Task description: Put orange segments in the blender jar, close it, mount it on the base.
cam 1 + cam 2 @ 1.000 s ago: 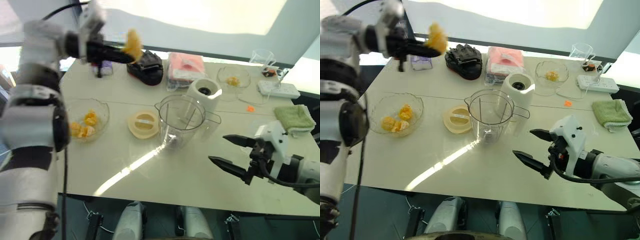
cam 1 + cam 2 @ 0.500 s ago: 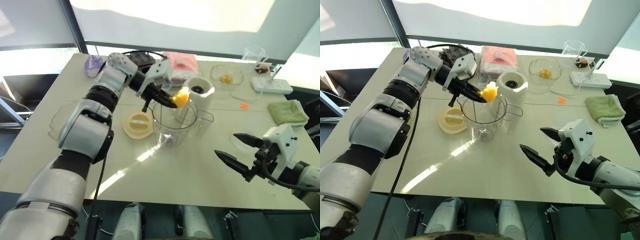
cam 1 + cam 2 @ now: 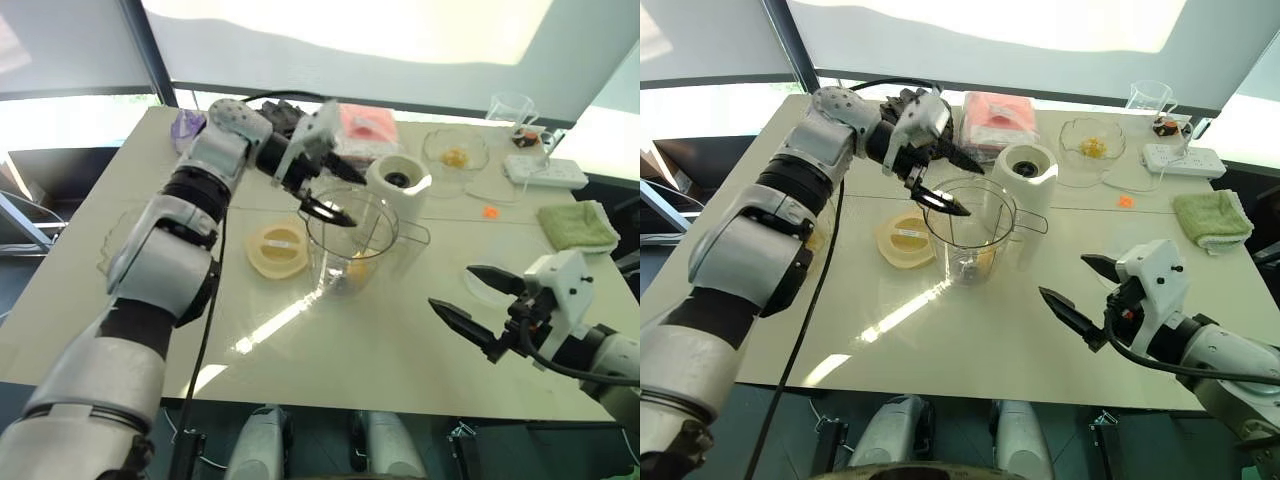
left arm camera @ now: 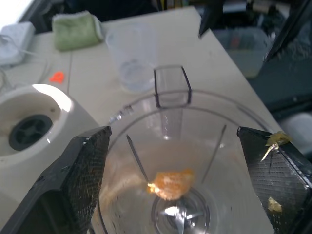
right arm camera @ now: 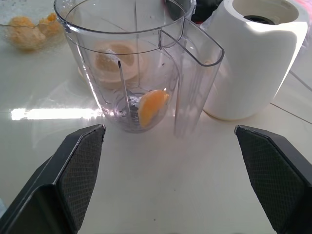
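Left wrist view: one orange segment [image 4: 171,183] (in jar [image 4: 146,161])

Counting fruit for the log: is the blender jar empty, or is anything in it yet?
Not empty. One orange segment lies at the bottom of the blender jar, by the blades; the jar stands upright, unlidded.

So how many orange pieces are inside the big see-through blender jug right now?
1. One glossy peeled orange segment lies at the bottom of the large clear plastic blender jar, by the metal blades. None seems hidden.

Orange segment [image 5: 152,106] now inside blender jar [image 5: 122,58], left tool [image 3: 335,195] open.
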### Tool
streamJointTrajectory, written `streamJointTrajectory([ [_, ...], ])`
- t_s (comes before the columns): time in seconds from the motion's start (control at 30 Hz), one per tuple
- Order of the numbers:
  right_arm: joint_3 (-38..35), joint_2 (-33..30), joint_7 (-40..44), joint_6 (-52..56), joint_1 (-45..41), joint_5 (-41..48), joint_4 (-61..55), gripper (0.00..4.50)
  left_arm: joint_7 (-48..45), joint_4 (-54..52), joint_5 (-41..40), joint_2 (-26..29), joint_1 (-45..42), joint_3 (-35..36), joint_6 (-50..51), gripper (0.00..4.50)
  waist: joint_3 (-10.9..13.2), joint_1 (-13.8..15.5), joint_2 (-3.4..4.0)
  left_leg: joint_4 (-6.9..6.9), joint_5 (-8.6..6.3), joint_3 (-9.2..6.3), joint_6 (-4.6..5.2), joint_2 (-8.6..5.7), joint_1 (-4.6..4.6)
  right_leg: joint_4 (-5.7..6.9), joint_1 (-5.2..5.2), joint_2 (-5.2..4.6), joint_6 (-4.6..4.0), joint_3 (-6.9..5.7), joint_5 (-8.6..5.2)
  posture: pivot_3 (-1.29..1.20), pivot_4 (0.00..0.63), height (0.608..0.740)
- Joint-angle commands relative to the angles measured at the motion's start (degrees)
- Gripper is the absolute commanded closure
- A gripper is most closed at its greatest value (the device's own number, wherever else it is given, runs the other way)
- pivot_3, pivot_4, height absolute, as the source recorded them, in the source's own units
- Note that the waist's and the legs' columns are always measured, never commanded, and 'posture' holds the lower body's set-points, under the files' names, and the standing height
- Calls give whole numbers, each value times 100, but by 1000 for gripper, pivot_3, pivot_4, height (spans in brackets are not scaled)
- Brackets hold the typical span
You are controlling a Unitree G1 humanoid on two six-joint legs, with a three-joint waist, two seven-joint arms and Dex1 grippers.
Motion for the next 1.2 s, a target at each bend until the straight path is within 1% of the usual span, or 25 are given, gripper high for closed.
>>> streamJointTrajectory([
  [0.03,-49,224,-83,-217,151,-399,35,0,157,-325,-473,164,-378,957,698,64,0,0,1,0,0,0,0,0,0,-1,0,1,1,0,0,0,150,740],
  [0.07,-77,308,-137,-261,222,-563,78,0,267,-546,-567,220,-305,1165,940,64,-1,-2,1,0,0,1,0,-1,0,-1,0,0,1,0,0,0,150,740],
  [0.13,-146,456,-242,-378,404,-987,170,0,460,-1438,-720,407,171,1437,1409,64,-4,-13,7,-2,0,0,0,0,1,0,0,0,4,1,0,0,150,740],
  [0.23,-284,708,-367,-604,595,-1483,311,0,561,-3438,-871,813,1408,1484,1928,64,-21,-34,39,-5,0,7,0,6,12,6,3,-1,6,8,1,0,150,740],
  [0.3,-378,844,-326,-705,701,-1641,390,0,728,-4392,-962,960,1989,1484,2224,64,-15,-23,43,-6,0,9,-1,8,21,19,6,-1,5,15,0,0,150,740],
  [0.37,-461,1035,-385,-855,888,-1926,429,0,1177,-5361,-1160,1027,2678,1617,2676,64,-12,3,42,-3,7,3,-12,8,18,26,4,2,3,12,0,0,150,740],
  [0.43,-368,1317,-797,-1002,878,-2415,580,0,1457,-6199,-1082,1186,3508,1652,2640,64,-15,0,47,0,9,-4,-15,8,20,24,11,-1,1,12,-1,0,150,740],
  [0.5,-290,1442,-938,-1129,804,-2779,830,0,1684,-6702,-1103,1276,3978,1652,2740,64,-17,-6,51,-1,8,0,-15,8,31,15,22,-2,-1,15,-2,0,150,740],
  [0.63,-304,1544,-1245,-1198,359,-3260,1474,0,1876,-7294,-1252,1483,4647,1728,2900,64,-16,-19,51,0,10,11,-16,6,37,8,26,-3,-4,24,0,0,150,740],
  [0.7,-275,1489,-1340,-1198,123,-3530,1892,0,1938,-7516,-1300,1608,4893,1731,2957,64,-15,-22,53,-1,9,14,-16,6,51,10,33,-2,-5,28,-1,0,150,740],
  [0.8,-144,1486,-1381,-1185,-372,-3705,2567,0,1982,-7666,-1154,1819,5226,1636,2848,64,-15,-24,57,-4,9,14,-16,6,54,11,33,2,-6,28,-1,0,150,740],
  [0.97,136,1441,-1384,-1648,-1067,-4122,3626,0,2165,-7567,-1056,1894,5354,1637,2751,64,-13,-22,67,-7,9,16,-16,0,56,11,33,5,-7,28,-1,0,150,740],
  [1.07,164,1400,-1382,-1928,-1318,-4312,4168,0,2251,-7575,-1034,1913,5368,1648,2747,64,-13,-13,71,-7,9,17,-16,-2,55,10,34,3,-6,29,-2,0,150,740],
  [1.2,198,1411,-1321,-2184,-1466,-4459,4596,0,2379,-7640,-1066,1925,5376,1676,2801,64,-13,-23,72,-11,9,18,-16,-2,54,7,34,4,-4,29,-3,0,150,740],
])
